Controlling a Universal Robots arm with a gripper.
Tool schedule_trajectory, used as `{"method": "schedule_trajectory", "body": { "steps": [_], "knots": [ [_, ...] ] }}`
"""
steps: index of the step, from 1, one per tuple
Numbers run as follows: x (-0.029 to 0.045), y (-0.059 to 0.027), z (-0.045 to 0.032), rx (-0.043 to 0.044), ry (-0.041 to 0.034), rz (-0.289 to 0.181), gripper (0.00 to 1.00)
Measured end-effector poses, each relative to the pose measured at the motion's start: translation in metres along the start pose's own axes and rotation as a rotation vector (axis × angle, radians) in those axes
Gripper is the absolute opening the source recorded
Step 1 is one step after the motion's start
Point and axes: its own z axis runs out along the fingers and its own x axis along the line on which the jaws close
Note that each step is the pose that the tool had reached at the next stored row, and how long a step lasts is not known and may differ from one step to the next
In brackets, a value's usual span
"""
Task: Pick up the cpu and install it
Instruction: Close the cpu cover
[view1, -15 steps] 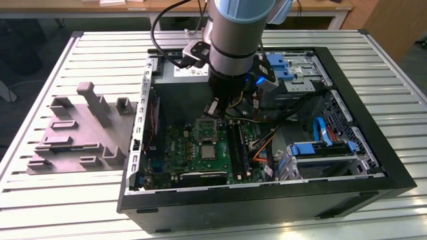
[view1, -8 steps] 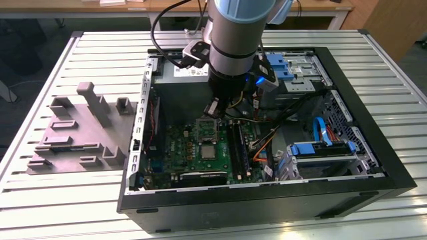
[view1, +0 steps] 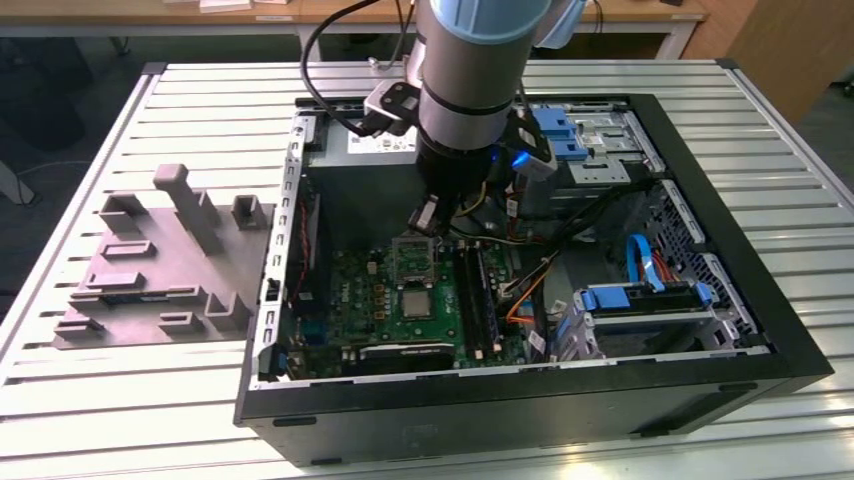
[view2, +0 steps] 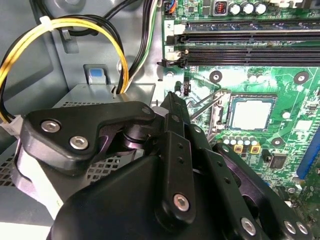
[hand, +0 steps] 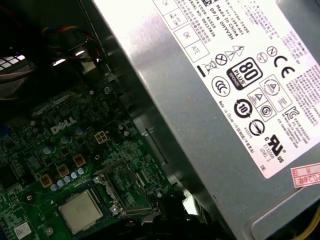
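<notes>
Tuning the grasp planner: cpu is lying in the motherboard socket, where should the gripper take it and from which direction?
Judging by its pose, come straight down from above. The cpu lies flat in the socket, pale metal top up, with the frame close around its rim, so a side approach looks blocked. Take it by two opposite edges, or by the flat top, keeping clear of the raised socket frame beside it.

A grey moulded tray (view1: 154, 265) lies beside the open computer case (view1: 747, 300) on the slatted table (view1: 80, 400).

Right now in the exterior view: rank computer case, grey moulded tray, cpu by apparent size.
1. computer case, by far the largest.
2. grey moulded tray, on the slatted table at the exterior view's left.
3. cpu, a small silvery square seated in the motherboard socket.
</notes>
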Motion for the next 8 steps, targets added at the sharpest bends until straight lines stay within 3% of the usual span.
{"method": "schedule_trajectory", "body": {
  "steps": [8],
  "knots": [
    [0.0004, 0.0013, -0.0026, -0.0002, 0.0087, -0.038, 0.11]
  ]
}}
